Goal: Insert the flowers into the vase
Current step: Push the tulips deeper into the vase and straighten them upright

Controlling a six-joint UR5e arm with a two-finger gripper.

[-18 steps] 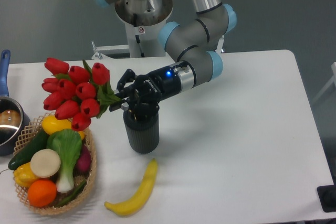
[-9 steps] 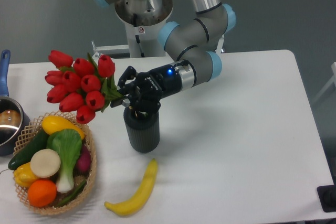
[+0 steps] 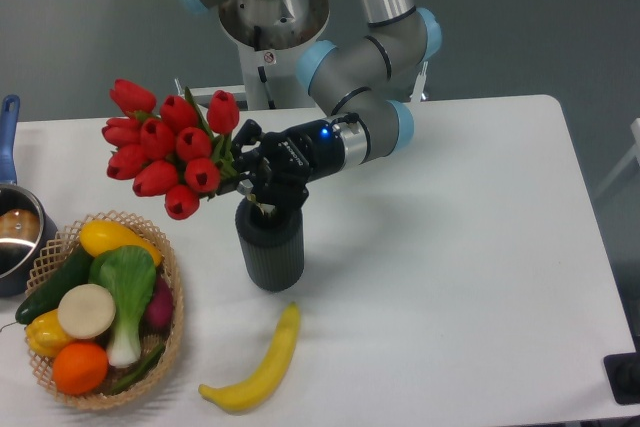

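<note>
White table [image 3: 450,247] (grey wall [image 3: 80,17] behind)

The flowers [image 3: 168,152] lean left above the vase [image 3: 270,249], with the basket [image 3: 170,332] left and banana [image 3: 255,369] in front.

My matt black gripper [image 3: 252,169] looks like hard plastic. The bunch of red tulips [image 3: 170,148] has a smooth, slightly waxy sheen. The dark grey ribbed cylinder vase [image 3: 270,252] is dull and finely grooved. The white surface [image 3: 450,277] is smooth and matt. The woven straw basket [image 3: 172,322] looks rough; the yellow banana [image 3: 258,368] is glossy.
</note>
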